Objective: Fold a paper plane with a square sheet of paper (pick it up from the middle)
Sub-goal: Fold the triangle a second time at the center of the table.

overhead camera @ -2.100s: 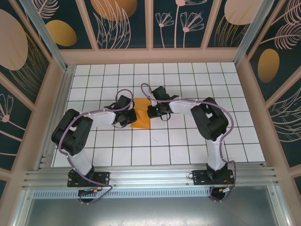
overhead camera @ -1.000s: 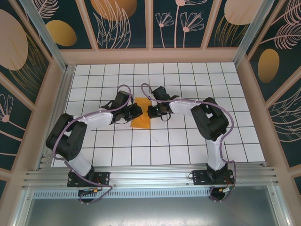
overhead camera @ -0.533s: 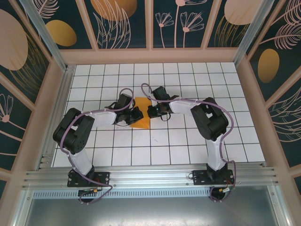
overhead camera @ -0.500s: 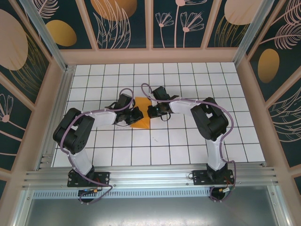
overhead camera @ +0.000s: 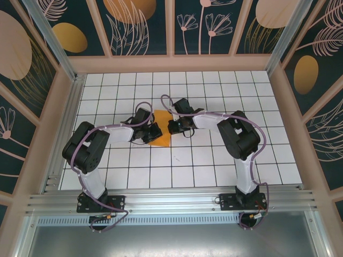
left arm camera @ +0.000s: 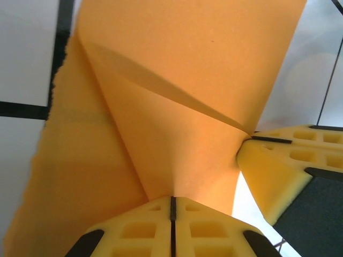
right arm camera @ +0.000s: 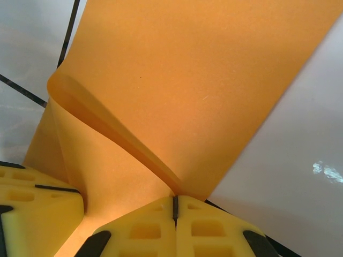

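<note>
Closest to each wrist camera, the yellow pads [left arm camera: 153, 209] meet with no gap. The left gripper [left arm camera: 172, 202] is fully closed on a pinched ridge of the square sheet of paper [left arm camera: 182, 80]. The right gripper [right arm camera: 174, 202] is likewise clamped on the same sheet from the opposite side. The two sets of tips sit just beside each other. Beyond the pads, the sheet rises as a soft, rounded flap over a layer lying flat on the white grid table [overhead camera: 214, 155]; the bend is curved, not creased. In the overhead view the sheet lies at the table's middle, between the two grippers, partly folded and not yet a dart. Probable faults from here: if the arms pull apart unevenly, the thin paper may tear at a pinch point. If one claw releases early, the flap may spring back. If the edges are misaligned when pressed, the crease will set crooked. The closely spaced tips may also collide.
</note>
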Robot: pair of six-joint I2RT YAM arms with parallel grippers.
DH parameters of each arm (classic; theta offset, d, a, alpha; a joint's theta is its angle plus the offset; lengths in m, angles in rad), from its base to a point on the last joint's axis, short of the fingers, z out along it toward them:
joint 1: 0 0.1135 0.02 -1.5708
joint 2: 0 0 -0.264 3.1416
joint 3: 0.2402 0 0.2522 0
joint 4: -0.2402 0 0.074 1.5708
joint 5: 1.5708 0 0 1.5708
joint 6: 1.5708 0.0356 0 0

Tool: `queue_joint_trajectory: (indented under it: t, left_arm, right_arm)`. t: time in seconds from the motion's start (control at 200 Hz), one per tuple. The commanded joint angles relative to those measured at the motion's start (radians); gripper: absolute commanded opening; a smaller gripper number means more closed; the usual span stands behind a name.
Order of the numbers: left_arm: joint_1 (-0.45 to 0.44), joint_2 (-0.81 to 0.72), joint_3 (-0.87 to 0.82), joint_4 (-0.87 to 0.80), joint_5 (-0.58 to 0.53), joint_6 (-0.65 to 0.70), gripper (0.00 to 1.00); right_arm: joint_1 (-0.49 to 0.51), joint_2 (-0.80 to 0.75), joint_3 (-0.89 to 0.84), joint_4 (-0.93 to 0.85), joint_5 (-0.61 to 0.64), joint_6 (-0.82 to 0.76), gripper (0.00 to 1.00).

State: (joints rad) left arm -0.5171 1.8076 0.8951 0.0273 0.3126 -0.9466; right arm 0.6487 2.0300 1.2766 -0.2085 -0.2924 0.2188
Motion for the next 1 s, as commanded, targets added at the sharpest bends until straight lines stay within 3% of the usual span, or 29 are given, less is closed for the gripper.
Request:
queue_joint_trajectory:
  t: [0.0, 0.39, 0.701, 0.786, 0.996]
  left_arm:
    - [0.0, 0.019, -0.001, -0.041, -0.028, -0.015, 0.09]
    - [0.0, 0.048, 0.015, -0.099, -0.053, -0.02, 0.09]
    - [-0.001, 0.068, 0.04, -0.196, -0.117, -0.007, 0.07]
    - [-0.003, 0.078, 0.049, -0.215, -0.128, -0.008, 0.07]
    - [-0.013, 0.098, 0.072, -0.266, -0.158, -0.013, 0.06]
  right_arm:
    - [-0.004, 0.064, 0.006, -0.047, 0.024, 0.008, 0.0]
    - [-0.003, 0.05, 0.052, -0.048, -0.001, 0.032, 0.04]
    - [-0.011, -0.105, 0.019, 0.004, -0.007, 0.12, 0.22]
    - [-0.008, -0.143, -0.028, 0.013, -0.001, 0.14, 0.21]
    - [0.035, -0.185, -0.095, 0.001, -0.069, 0.163, 0.06]
